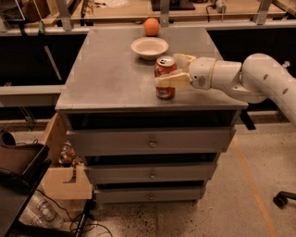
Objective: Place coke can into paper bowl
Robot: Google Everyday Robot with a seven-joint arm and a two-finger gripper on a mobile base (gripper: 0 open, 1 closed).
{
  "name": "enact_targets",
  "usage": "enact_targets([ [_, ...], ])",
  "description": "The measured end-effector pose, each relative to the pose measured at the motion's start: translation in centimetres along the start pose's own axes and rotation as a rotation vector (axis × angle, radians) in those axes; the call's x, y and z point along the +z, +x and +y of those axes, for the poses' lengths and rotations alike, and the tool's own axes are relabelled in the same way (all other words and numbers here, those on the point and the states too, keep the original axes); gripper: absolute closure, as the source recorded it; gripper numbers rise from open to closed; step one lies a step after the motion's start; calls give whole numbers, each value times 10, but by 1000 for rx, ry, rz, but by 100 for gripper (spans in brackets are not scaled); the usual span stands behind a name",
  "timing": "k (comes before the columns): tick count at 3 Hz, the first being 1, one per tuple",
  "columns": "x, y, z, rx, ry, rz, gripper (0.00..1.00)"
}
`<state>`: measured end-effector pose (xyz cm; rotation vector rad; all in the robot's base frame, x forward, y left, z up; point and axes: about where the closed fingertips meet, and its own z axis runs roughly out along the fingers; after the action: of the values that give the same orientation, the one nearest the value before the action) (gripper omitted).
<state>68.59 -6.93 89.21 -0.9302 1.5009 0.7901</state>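
The red coke can [164,88] stands upright on the grey metal cabinet top [111,69], near its front right edge. The off-white paper bowl [149,47] sits empty behind the can, toward the back of the top. My gripper [168,69] reaches in from the right on a white arm and is open around the can. One pale finger [175,80] crosses the can's near side. The other finger [183,59] is behind the can. The can still rests on the top.
An orange ball [151,26] lies just behind the bowl at the back edge. The cabinet has drawers [150,141] below. A cardboard box [64,178] and clutter sit on the floor at the left. A workbench [138,11] runs along the back.
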Motion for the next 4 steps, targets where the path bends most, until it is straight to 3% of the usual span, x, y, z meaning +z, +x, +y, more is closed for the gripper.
enact_targets([
  [1,14,-19,17,-61,-19,-6,41],
  [3,19,-20,20,-64,-29,-8,88],
  [4,22,-20,22,-64,-34,-8,100],
])
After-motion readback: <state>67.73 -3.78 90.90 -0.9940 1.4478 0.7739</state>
